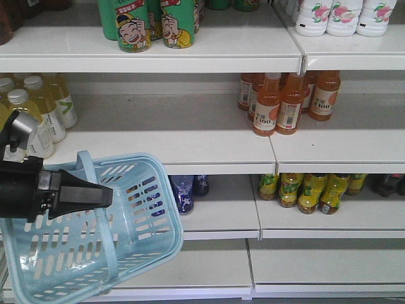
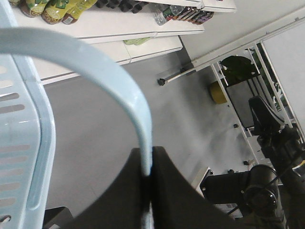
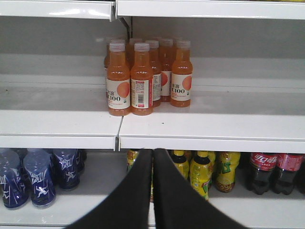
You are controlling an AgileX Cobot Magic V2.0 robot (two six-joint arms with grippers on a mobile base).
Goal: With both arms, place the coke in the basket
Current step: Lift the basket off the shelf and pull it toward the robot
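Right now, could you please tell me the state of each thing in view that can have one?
Left hand: shut on the basket handle.
Right hand: shut, holding nothing.
Basket: hanging tilted, nothing seen inside.
Coke: upright on the lower shelf, not yet picked.
Orange bottles: upright, capped, on the middle shelf.

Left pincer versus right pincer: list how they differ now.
The left pincer is clamped on the basket handle; the right pincer grips nothing. The left pincer looks down at the floor; the right pincer faces the orange bottles. Both are black, pointed and shut.
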